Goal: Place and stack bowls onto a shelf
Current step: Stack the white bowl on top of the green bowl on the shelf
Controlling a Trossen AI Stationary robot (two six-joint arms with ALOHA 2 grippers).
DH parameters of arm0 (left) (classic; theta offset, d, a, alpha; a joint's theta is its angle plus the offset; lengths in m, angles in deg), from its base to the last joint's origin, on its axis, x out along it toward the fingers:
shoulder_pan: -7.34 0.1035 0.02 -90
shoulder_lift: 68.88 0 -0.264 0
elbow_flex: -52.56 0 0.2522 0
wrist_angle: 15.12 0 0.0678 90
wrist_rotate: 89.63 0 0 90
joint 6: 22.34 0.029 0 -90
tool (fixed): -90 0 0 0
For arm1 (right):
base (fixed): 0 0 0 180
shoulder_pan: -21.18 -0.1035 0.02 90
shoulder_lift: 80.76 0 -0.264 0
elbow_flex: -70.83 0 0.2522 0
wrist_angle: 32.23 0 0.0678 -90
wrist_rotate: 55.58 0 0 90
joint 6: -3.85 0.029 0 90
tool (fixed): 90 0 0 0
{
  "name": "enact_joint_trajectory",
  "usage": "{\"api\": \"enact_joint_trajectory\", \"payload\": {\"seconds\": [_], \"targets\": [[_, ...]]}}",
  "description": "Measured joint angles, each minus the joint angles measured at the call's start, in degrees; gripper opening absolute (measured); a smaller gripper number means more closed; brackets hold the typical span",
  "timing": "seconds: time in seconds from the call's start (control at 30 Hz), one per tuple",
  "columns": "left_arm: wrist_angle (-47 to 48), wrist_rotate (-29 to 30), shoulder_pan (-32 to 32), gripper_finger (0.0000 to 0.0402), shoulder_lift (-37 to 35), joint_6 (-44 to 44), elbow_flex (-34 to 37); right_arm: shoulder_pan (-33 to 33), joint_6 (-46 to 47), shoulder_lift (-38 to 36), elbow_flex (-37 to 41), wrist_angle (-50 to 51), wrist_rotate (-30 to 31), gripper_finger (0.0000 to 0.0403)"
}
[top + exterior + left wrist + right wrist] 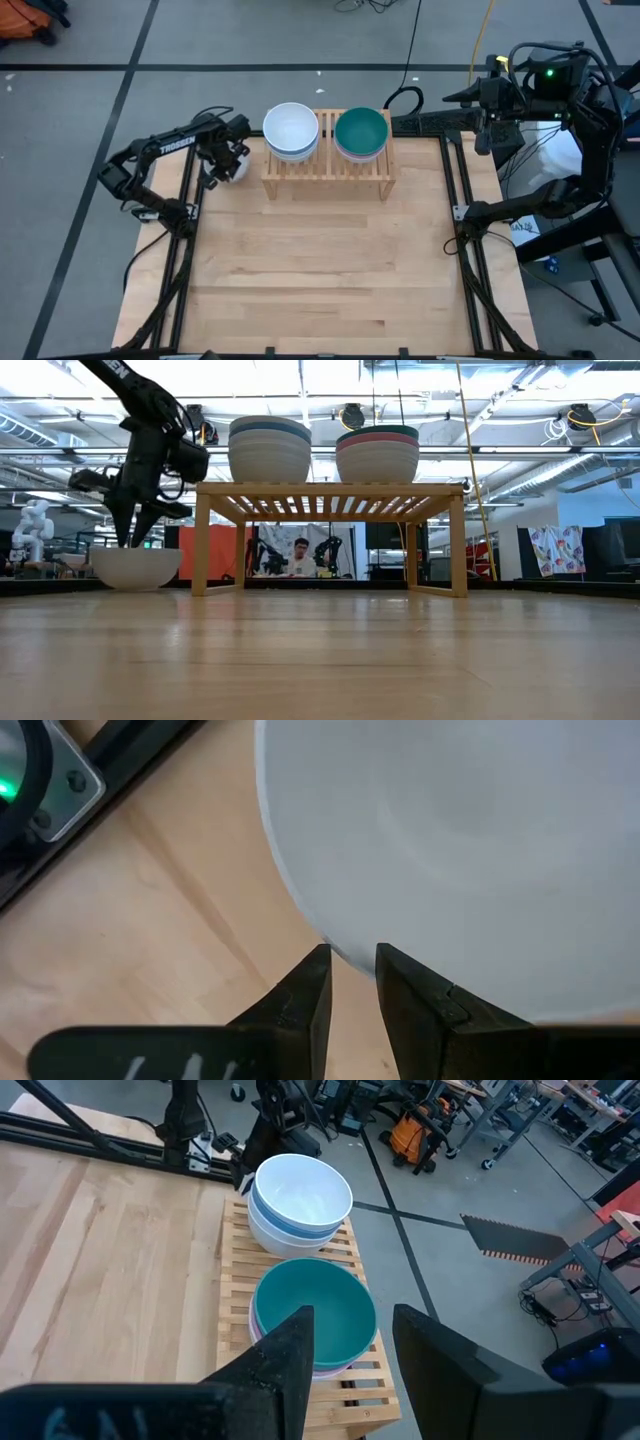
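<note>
Right now I have the left end effector (231,165) down over a white bowl (136,567) that sits on the bench (320,270) just beside the shelf (328,165), off its left-hand leg as the high view shows it. From the left wrist view, the fingers (305,995) stand at the rim of that white bowl (460,850) with only a narrow gap between them, and I cannot see the rim pinched between them. In the low view, the arm comes down from above and its fingers point into the bowl, which rests flat on the bench surface, close to the shelf leg but apart from it. On top of the shelf I see two stacks side by side: the stack nearer the loose bowl is topped by a white bowl (291,128) with a blue one under it, and the farther stack is topped by a dark green bowl (361,130) over a pink one. The right end effector (345,1350) hangs off the far corner of the bench beyond the shelf's green stack, its fingers partly open and holding nothing, looking down on both stacks.
</note>
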State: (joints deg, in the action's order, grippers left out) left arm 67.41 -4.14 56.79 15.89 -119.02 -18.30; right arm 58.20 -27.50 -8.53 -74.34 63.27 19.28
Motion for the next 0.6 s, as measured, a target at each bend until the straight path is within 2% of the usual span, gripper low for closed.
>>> {"api": "enact_joint_trajectory", "payload": {"seconds": [0.1, 0.37, 0.43, 0.6], "targets": [[0.1, 0.3, 0.1, 0.0088, -2.0, -0.1, 0.0, 0.0, 0.0, 0.0, 0.0, 0.0, 0.0, 0.0134], [0.5, 6.8, -0.2, 0.0088, -7.8, 0.9, 0.0, 0.0, 0.0, 0.0, 0.0, 0.0, 0.0, 0.0134], [0.7, 7.4, -0.7, 0.0088, -7.9, 4.4, 0.0, 0.0, 0.0, 0.0, 0.0, 0.0, 0.0, 0.0134], [0.7, 7.6, -1.1, 0.0088, -7.9, 22.5, 0.0, 0.0, 0.0, 0.0, 0.0, 0.0, 0.0, 0.0134]]}}
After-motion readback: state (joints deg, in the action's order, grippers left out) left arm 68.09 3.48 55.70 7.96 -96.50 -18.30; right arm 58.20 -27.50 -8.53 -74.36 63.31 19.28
